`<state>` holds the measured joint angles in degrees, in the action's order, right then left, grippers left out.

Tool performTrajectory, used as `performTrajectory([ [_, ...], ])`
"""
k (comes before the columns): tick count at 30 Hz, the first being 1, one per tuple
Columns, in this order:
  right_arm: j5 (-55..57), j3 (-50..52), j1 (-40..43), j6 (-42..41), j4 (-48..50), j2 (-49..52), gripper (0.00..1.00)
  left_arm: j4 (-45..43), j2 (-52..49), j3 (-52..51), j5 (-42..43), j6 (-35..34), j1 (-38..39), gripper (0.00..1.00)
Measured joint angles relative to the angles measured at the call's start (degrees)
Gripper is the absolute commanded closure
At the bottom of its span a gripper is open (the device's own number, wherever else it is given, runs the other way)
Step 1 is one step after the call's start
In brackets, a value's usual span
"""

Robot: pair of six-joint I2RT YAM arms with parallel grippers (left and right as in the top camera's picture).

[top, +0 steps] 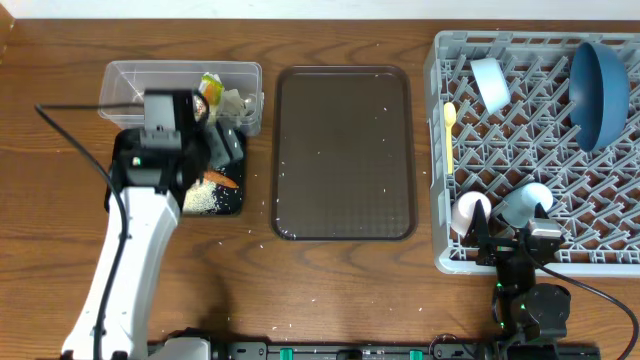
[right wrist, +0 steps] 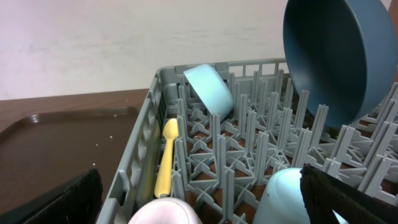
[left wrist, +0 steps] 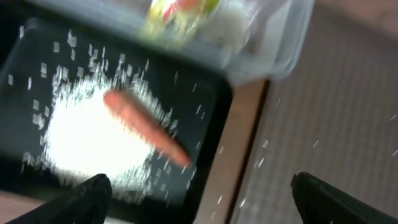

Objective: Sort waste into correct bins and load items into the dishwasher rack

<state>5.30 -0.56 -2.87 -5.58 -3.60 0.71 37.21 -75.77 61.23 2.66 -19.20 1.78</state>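
The black tray [left wrist: 211, 93] holds a heap of white rice [left wrist: 87, 140] with the orange carrot [left wrist: 146, 124] lying on it. My left gripper [left wrist: 202, 205] hovers open over the tray's right edge, holding nothing. Behind it the clear tub [left wrist: 273, 56] holds the yellow-green wrapper [left wrist: 180, 12]. From overhead, the left gripper [top: 225, 160] is above the black tray [top: 232, 205]. My right gripper [top: 512, 228] is open at the front edge of the grey rack [top: 440, 150]. In the rack are the dark blue bowl [right wrist: 339, 56], small pale blue bowl [right wrist: 211, 90], yellow spoon [right wrist: 165, 158], pink-and-white cup [right wrist: 165, 211] and light blue cup [right wrist: 283, 196].
A large dark brown serving tray [top: 345, 150] lies between the bins and the rack, with stray rice grains on it and on the wooden table around it. A black cable [top: 75, 135] runs left of the left arm.
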Motion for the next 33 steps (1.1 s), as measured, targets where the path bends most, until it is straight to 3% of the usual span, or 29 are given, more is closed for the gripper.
performTrajectory([
  [4,-0.04,0.0,0.0,0.0,-0.02,0.0,0.01,-2.58,6.45,-9.2,-0.02,-0.02,-0.02,0.05],
  [9,-0.2,0.0,0.0,0.0,-0.02,-0.02,0.01,-14.64,18.14,-20.06,0.2,-0.02,-0.02,0.05],
  [15,-0.28,0.0,0.0,0.0,-0.02,-0.02,0.01,-22.95,31.69,-29.9,1.53,0.61,-0.02,0.05],
  [23,-0.39,0.0,0.0,0.0,-0.02,-0.02,0.01,-39.63,48.68,-44.57,3.43,13.27,-0.02,0.05],
  [33,-0.39,0.0,0.0,0.0,-0.02,-0.02,0.01,-42.64,65.88,-57.99,2.91,18.16,-0.02,0.05],
])
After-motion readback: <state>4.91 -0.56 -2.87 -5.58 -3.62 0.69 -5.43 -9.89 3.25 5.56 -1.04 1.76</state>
